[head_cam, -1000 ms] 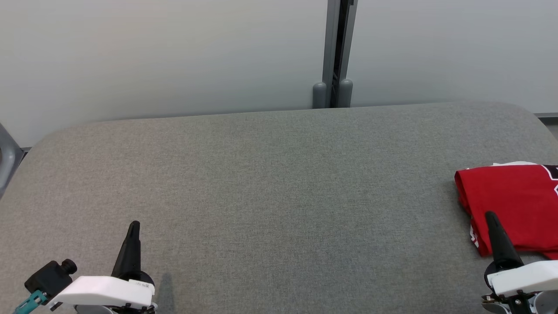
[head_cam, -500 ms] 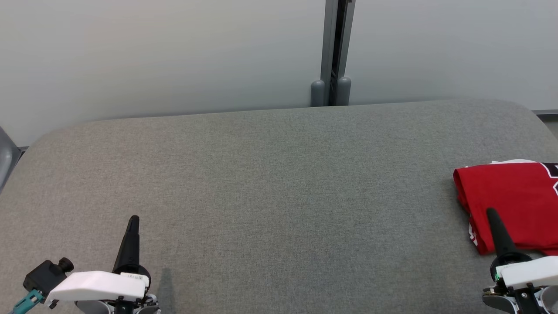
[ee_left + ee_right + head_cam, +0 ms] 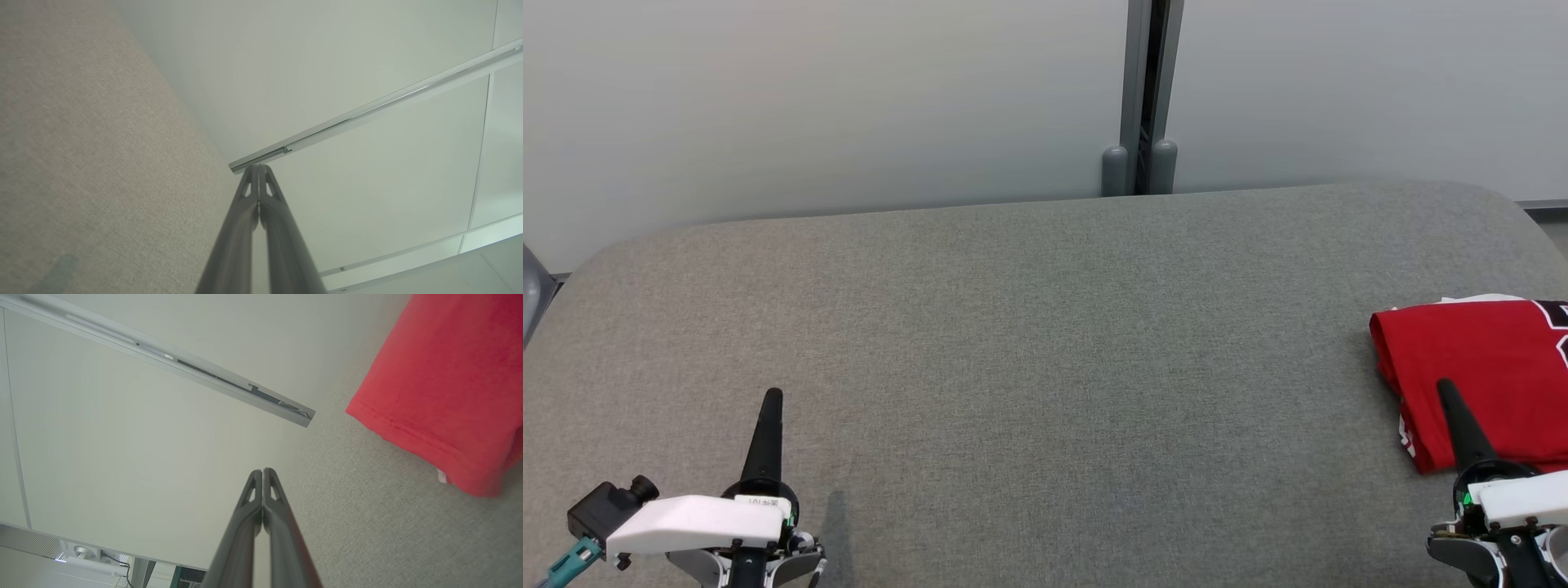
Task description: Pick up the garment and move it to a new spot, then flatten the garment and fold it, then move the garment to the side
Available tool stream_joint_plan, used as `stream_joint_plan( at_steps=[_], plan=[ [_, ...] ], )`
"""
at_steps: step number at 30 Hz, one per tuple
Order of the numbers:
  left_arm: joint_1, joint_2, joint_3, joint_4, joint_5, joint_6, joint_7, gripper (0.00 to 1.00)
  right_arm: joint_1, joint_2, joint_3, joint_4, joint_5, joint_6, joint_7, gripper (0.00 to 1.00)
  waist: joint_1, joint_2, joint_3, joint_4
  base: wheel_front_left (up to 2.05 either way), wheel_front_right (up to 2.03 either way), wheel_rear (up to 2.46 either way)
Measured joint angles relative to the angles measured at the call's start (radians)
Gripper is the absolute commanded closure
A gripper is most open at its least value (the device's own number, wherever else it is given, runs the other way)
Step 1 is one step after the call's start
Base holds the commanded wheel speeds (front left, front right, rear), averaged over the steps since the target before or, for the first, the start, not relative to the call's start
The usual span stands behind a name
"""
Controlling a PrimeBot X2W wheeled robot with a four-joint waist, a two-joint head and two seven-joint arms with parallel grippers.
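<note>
While both pairs of fingers are pressed tip to tip with nothing held, the left gripper (image 3: 773, 395) is seen at the lower left of the head view and the right gripper (image 3: 1444, 385) at the lower right. Folded red garment (image 3: 1494, 359) is laid at the right edge of the grey padded surface (image 3: 1045, 327); in the right wrist view it is seen upper right, apart from the fingers.
</note>
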Motion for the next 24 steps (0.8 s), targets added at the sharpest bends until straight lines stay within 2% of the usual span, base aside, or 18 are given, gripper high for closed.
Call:
stream_joint_plan(
  at_steps=[24],
  plan=[
    [-0.035, -0.02, 0.019, 0.02, -0.182, -0.026, 0.026, 1.0, -0.041, -0.002, -0.019, 0.045, 0.205, 0.0, 0.04, 1.0, 0.0001, 0.0, 0.011, -0.009, 0.0, 0.0, 0.0]
  ],
)
